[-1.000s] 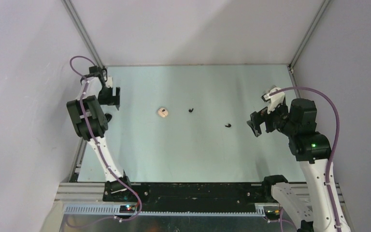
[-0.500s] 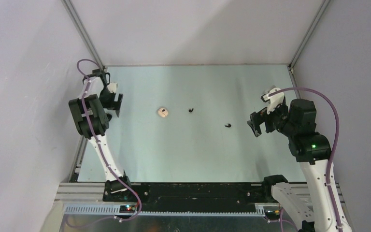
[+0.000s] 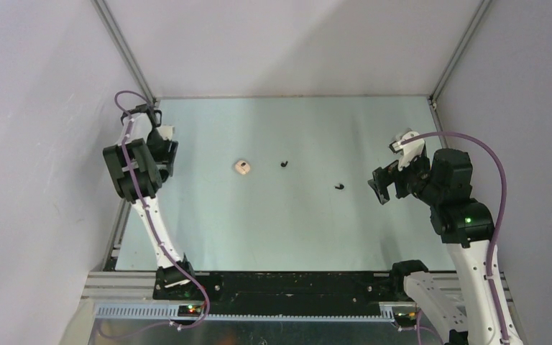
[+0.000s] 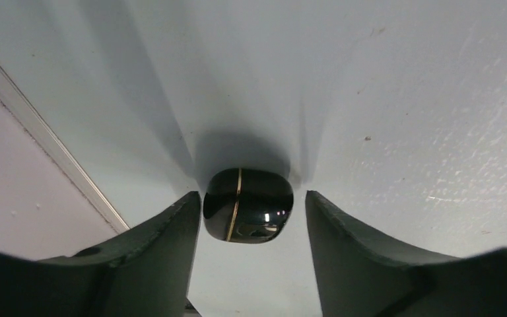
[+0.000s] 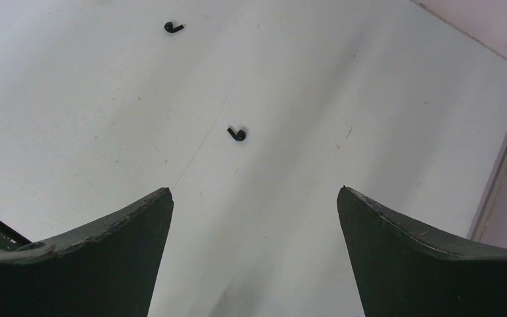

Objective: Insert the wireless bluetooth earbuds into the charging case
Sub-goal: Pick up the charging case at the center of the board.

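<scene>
Two black earbuds lie loose on the table, well apart. The nearer earbud sits ahead of the right gripper; the farther earbud lies toward mid-table. Right jaws are spread wide, holding nothing. The left gripper is at the table's left edge, jaws spread astride a glossy black charging case with a gold seam, lid closed. One finger is just beside it, the other apart. A cream-white piece lies left of the farther earbud, too small to identify.

Black case sits between my left gripper's fingers, gap on one side, rail close alongside. Right gripper: bare table ahead, near earbud, far earbud.
</scene>
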`<action>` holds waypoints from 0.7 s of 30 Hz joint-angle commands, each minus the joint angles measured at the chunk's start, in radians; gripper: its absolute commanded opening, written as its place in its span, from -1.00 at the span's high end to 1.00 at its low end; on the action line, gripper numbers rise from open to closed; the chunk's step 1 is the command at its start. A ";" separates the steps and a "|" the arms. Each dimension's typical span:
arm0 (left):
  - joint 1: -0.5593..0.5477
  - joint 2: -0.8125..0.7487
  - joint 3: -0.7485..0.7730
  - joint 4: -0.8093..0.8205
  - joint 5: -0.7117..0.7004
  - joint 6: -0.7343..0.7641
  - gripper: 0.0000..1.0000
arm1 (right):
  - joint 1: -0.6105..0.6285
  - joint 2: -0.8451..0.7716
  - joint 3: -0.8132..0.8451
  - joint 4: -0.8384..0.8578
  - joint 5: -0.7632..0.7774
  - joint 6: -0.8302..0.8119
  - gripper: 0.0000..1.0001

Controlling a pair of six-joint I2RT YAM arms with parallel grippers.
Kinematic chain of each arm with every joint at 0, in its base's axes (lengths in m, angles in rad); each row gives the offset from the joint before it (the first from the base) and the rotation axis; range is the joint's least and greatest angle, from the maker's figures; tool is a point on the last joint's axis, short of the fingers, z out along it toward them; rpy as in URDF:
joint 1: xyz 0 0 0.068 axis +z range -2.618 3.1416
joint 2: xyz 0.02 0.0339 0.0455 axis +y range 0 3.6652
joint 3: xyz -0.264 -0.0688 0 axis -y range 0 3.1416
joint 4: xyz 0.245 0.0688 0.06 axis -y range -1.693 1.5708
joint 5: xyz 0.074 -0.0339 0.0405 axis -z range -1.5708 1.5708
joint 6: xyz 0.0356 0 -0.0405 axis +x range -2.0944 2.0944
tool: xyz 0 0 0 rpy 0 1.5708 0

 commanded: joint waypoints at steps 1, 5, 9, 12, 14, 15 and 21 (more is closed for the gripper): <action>0.006 0.002 0.041 -0.029 0.019 0.022 -0.11 | 0.002 -0.008 0.043 0.031 -0.017 0.007 -0.99; 0.003 -0.002 0.040 -0.034 0.022 0.030 0.30 | 0.007 0.004 0.071 0.018 -0.041 -0.006 -0.99; -0.018 -0.046 0.011 -0.015 0.057 0.056 0.49 | 0.032 0.014 0.084 0.030 -0.073 -0.042 -0.99; -0.072 -0.123 -0.054 0.020 0.113 0.068 0.50 | 0.060 0.047 0.093 0.052 -0.092 -0.055 -0.99; -0.129 -0.196 -0.100 0.048 0.163 0.074 0.50 | 0.089 0.086 0.105 0.059 -0.110 -0.056 -0.99; -0.152 -0.251 -0.118 0.073 0.185 0.079 0.50 | 0.119 0.102 0.109 0.063 -0.120 -0.054 -0.99; -0.429 -0.477 -0.285 0.192 0.221 0.131 0.49 | 0.223 0.233 0.129 0.149 -0.184 0.009 -0.99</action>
